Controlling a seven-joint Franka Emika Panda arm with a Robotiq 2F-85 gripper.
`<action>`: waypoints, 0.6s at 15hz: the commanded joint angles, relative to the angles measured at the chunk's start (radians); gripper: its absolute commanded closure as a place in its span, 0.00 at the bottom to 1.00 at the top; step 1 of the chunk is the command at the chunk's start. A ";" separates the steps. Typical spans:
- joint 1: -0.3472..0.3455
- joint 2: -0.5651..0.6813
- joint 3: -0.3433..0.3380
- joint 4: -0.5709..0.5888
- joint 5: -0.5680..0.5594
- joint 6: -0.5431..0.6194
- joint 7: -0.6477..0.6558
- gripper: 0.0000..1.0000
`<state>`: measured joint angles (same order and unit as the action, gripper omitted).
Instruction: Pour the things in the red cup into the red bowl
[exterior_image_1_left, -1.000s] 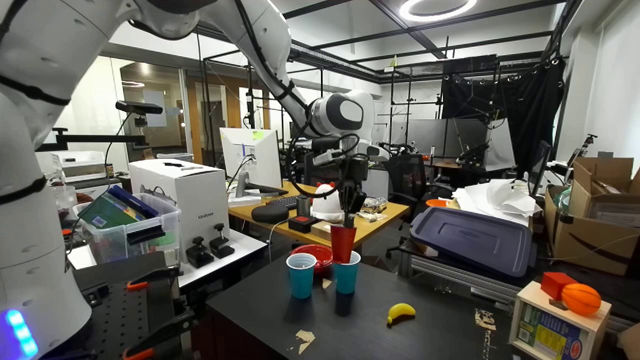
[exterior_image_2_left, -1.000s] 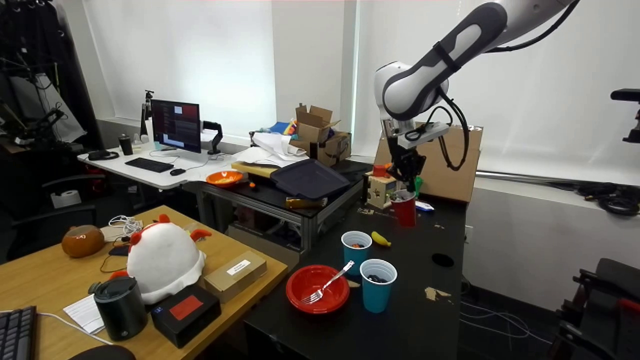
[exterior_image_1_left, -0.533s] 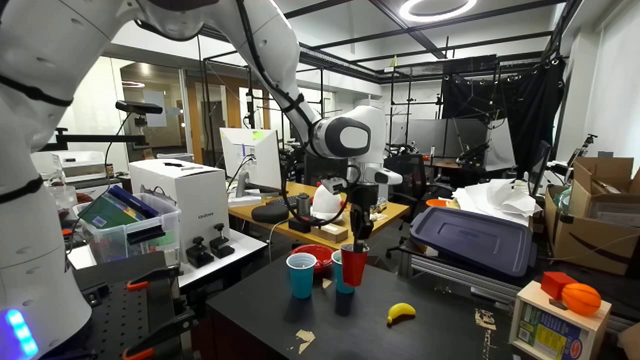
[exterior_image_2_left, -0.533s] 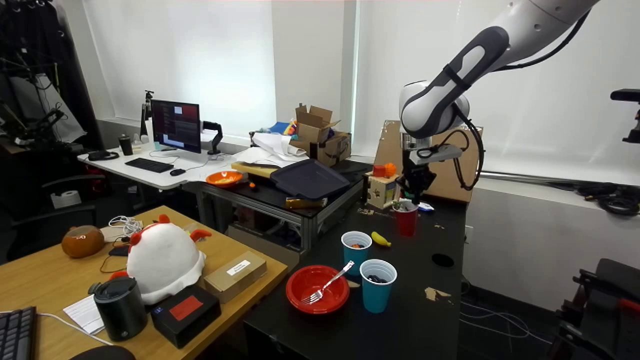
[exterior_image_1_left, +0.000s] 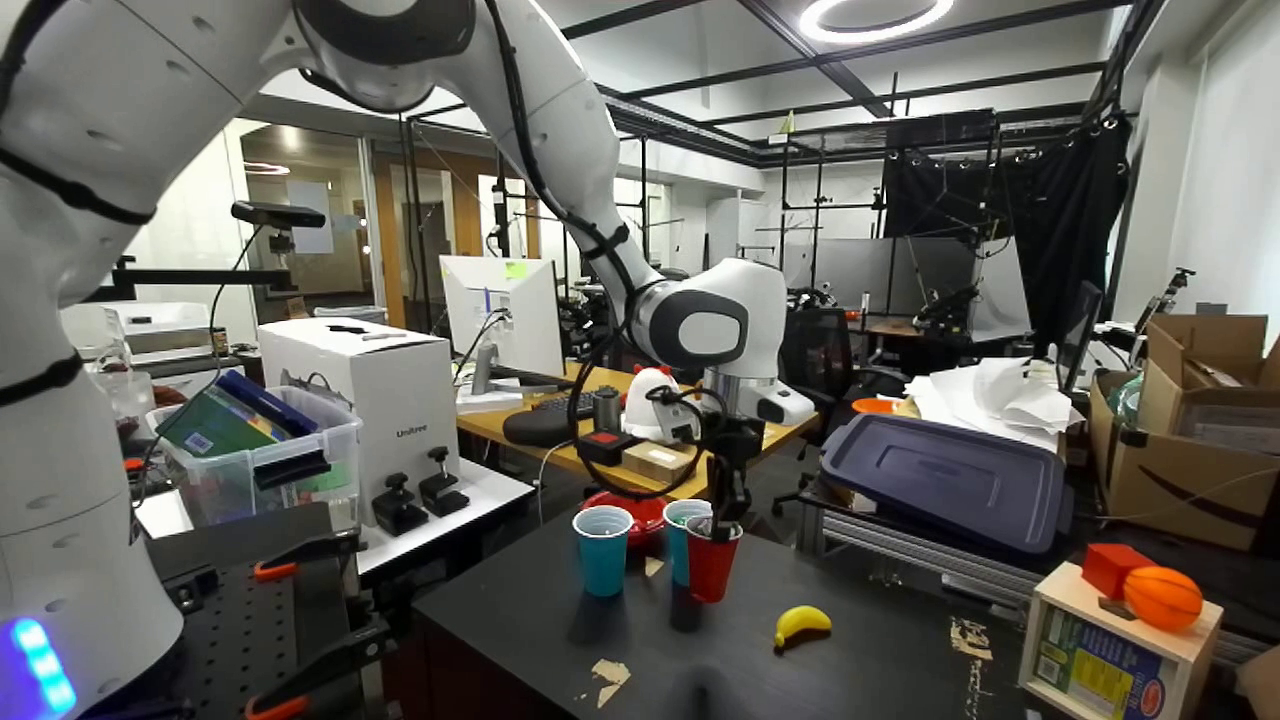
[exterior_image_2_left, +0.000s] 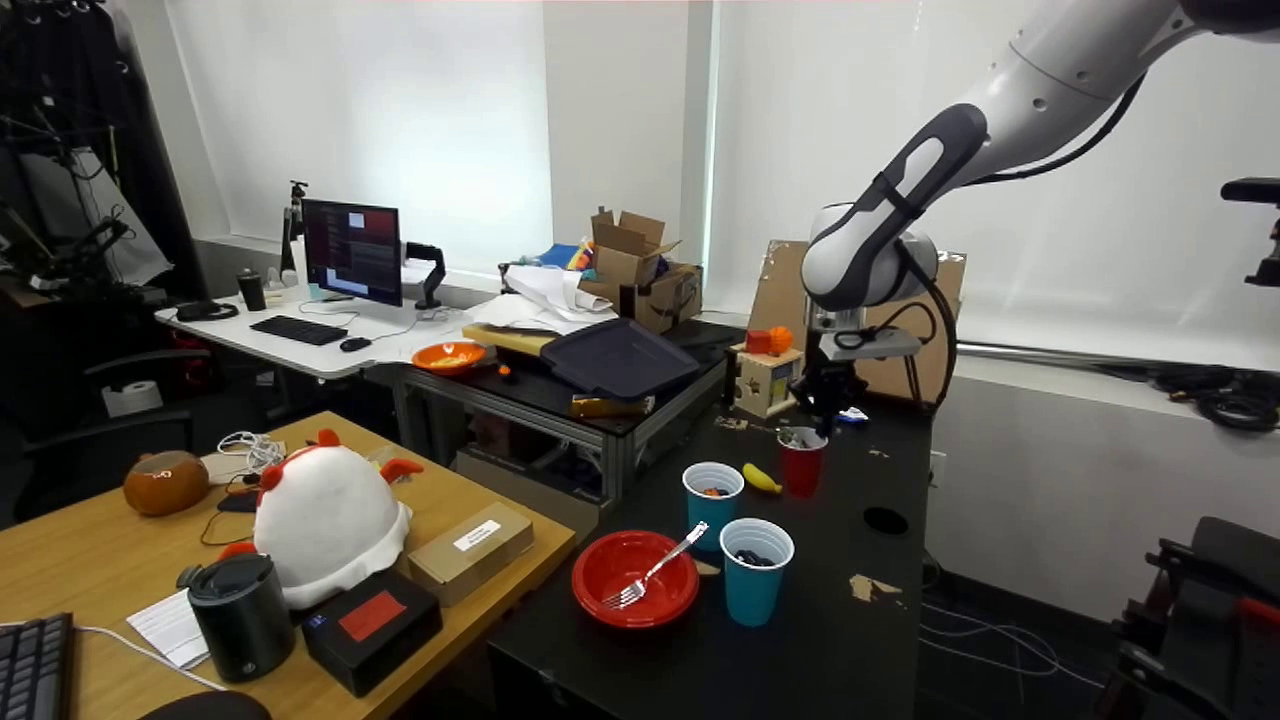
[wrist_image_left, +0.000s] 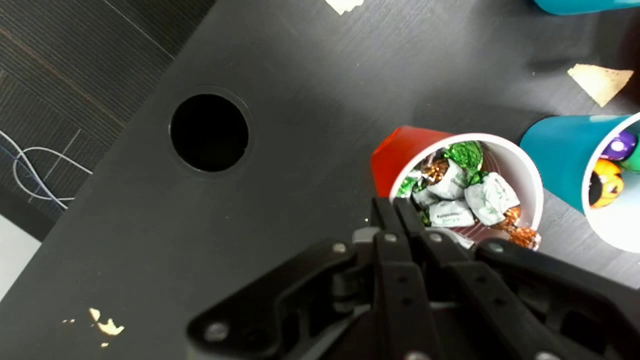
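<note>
Pinching red cup (exterior_image_1_left: 711, 570) by rim in pincer (wrist_image_left: 396, 204), apart from red bowl (exterior_image_2_left: 625, 560), blue cup (exterior_image_2_left: 712, 514) between. Low carry could clip blue cup; one-sided rim hold could swivel, spilling wrapped sweets (wrist_image_left: 451, 214) short of bowl.

Arm (exterior_image_1_left: 570, 120) arched, wrist (exterior_image_1_left: 715, 325) aimed dn., fingers (wrist_image_left: 394, 260) pinched tog., prob. near vert.

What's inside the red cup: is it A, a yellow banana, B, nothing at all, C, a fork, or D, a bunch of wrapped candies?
D, because the wrist view, looking into the red cup, shows wrapped candies in white paper with green and coppery foil.
</note>
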<state>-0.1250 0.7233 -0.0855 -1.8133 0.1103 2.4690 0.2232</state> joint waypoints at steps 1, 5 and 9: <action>-0.026 0.070 0.030 0.060 0.051 0.007 -0.049 0.99; -0.034 0.155 0.047 0.131 0.065 -0.003 -0.071 0.99; -0.032 0.238 0.043 0.201 0.056 -0.007 -0.075 0.99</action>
<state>-0.1425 0.9062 -0.0525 -1.6769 0.1497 2.4696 0.1801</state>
